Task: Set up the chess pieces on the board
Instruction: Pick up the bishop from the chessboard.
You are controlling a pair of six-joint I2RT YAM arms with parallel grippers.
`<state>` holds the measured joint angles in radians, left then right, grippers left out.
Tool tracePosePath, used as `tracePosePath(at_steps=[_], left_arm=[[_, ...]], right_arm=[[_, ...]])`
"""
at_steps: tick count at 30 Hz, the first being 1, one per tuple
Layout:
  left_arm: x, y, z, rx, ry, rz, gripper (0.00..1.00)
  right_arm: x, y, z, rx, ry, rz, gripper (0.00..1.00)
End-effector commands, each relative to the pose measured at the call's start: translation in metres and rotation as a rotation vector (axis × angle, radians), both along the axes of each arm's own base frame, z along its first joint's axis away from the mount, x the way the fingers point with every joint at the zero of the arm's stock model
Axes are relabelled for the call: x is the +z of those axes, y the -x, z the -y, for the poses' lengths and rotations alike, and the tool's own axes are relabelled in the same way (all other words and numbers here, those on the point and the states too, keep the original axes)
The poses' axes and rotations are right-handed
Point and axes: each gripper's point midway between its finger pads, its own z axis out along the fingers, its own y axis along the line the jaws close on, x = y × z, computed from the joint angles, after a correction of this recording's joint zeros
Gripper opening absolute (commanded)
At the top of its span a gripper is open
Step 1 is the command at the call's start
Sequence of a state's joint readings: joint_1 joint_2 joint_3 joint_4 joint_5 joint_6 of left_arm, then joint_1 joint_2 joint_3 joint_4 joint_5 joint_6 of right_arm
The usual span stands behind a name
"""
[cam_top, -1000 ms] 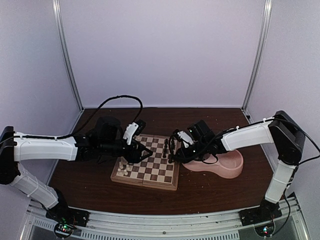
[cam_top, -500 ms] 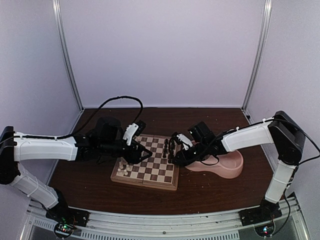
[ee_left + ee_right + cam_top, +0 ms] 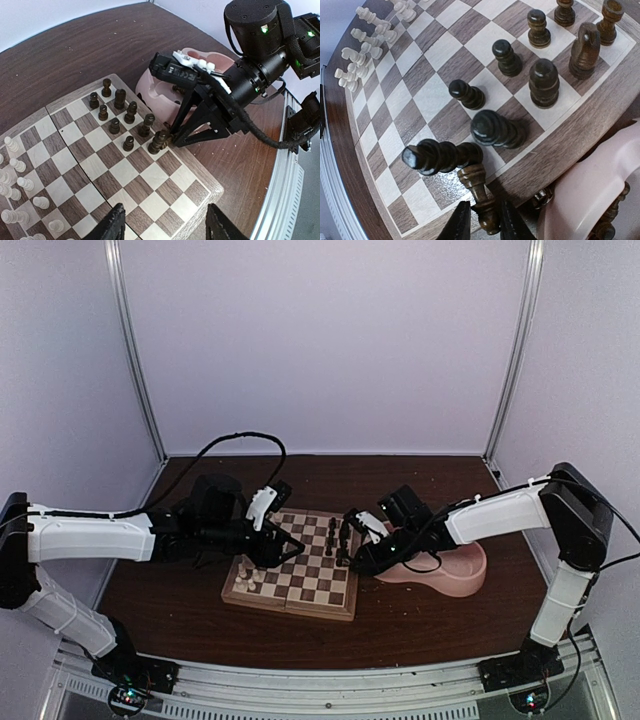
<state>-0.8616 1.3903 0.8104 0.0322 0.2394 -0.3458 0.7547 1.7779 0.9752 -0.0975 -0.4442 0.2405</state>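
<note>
A: Right pincer [image 3: 481, 222]?
B: Pinching a dark piece [image 3: 479, 192] on the board's [image 3: 435, 95] edge row, next to the bowl [image 3: 590, 190].
A: Left pincer [image 3: 167, 227]?
B: Spread, nothing in it, above the board on the worktop [image 3: 180, 600]. Cream pieces [image 3: 12, 165] stand opposite.

You see the square wooden chessboard [image 3: 315, 586] checkered in light tan and dark walnut squares, with a plain tan rim. Log the dark brown carved wooden chess pieces [image 3: 544, 82] and the cream carved wooden chess pieces [image 3: 17, 164] as unpatterned. Your smooth double bowl [image 3: 455, 580] is plain pale pink; the wood-grain table [image 3: 420, 625] is dark reddish brown.
</note>
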Motion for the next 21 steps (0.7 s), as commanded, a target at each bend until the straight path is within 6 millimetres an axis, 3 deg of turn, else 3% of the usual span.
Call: tracePosePath(at_steps=[1, 5, 21], left_arm=[[0.019, -0.004, 0.008, -0.011, 0.032, 0.045, 0.55], [0.018, -0.004, 0.008, -0.012, 0.03, 0.043, 0.55], [0.014, -0.005, 0.011, -0.018, 0.022, 0.032, 0.56]], right_arm=[[0.003, -0.001, 0.005, -0.007, 0.013, 0.007, 0.22], [0.006, 0.002, 0.005, -0.001, 0.003, 0.004, 0.17], [0.014, 0.019, 0.003, 0.036, -0.029, -0.055, 0.15]])
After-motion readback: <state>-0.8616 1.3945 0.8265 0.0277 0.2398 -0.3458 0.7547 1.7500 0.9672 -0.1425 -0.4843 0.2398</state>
